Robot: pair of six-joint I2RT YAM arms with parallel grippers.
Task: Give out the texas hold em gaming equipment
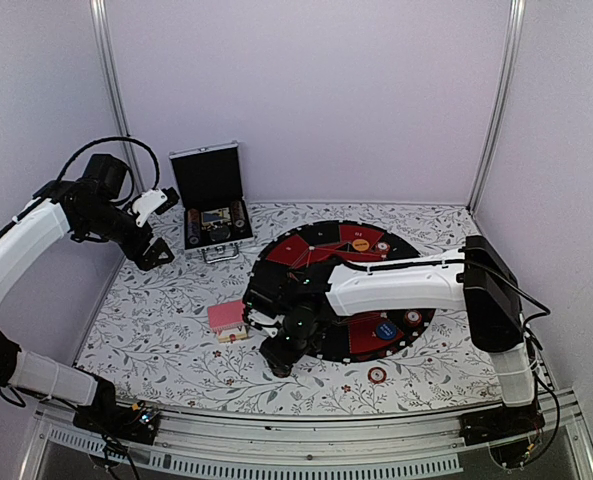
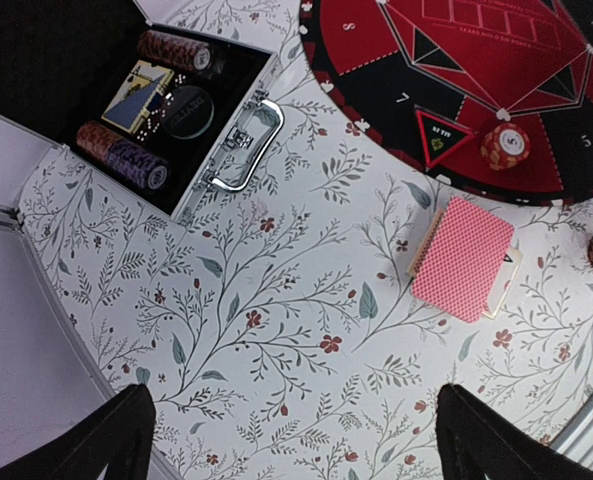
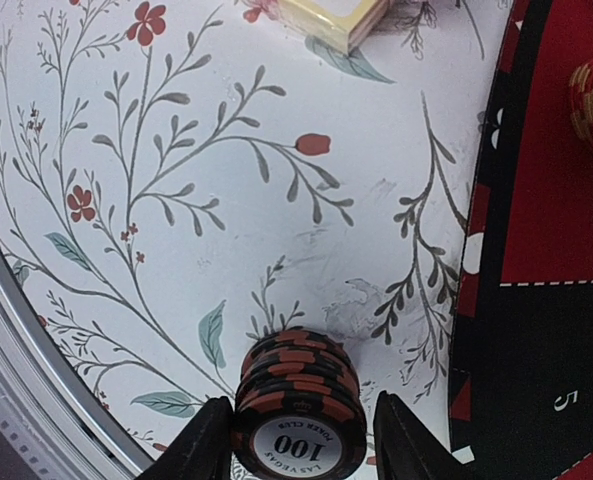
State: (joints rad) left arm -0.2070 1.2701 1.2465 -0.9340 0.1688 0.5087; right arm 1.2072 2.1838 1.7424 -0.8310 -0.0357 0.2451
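**Right gripper (image 3: 301,445): grip unclear**

My fingers (image 3: 208,445) flank the stack of black-and-orange striped poker chips (image 3: 298,395) on the floral white cloth (image 3: 176,250), beside the round red-and-black mat (image 3: 556,330); whether they pinch, I cannot tell. Left gripper (image 2: 306,450) gapes wide.

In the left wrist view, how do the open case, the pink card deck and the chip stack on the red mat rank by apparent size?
1. open case, largest, though the frame cuts it off.
2. pink card deck.
3. chip stack on the red mat, clearly smallest.
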